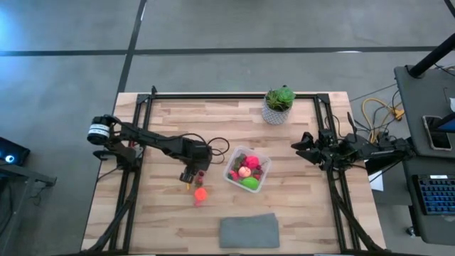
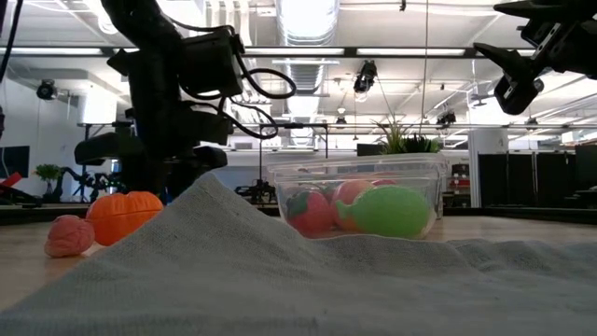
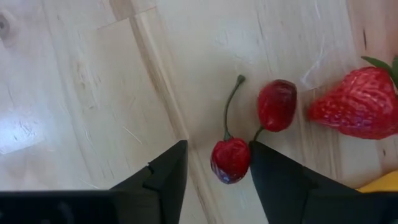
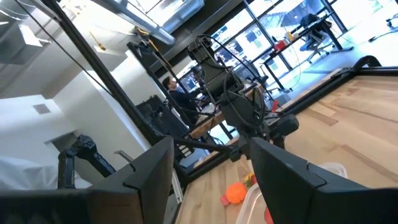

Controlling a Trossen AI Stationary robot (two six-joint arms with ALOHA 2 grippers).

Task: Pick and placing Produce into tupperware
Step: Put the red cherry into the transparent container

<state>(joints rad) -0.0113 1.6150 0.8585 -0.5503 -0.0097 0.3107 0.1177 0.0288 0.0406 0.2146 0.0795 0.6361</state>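
Note:
The clear tupperware [image 1: 267, 158] sits mid-table and holds green, peach and red produce [image 1: 247, 173]. To its left, my left gripper [image 3: 219, 149] points down at the wood, open, its fingers on either side of one dark red cherry [image 3: 230, 160]. A second cherry [image 3: 277, 104], with its own stem, and a strawberry [image 3: 360, 106] lie on the table close by. An orange pumpkin piece [image 1: 200, 193] and a pink piece [image 2: 70, 235] lie nearer the front edge. My right gripper [image 4: 211, 162] waits open, raised at the table's right side. My left gripper comes from above with the cherry between its fingers. One finger [image 3: 267, 168] stands right against the cherry's side [image 3: 246, 158]; I cannot tell whether it touches. A clear gap stays between the cherry and the other finger. The cherry rests on the table.
A flat grey cloth [image 1: 249, 231] lies at the front edge, filling the low view's foreground. A potted plant [image 1: 279, 105] stands at the far edge. A yellow piece [image 3: 379, 182] lies beside the strawberry. Black frame rails [image 1: 135, 142] run along both sides.

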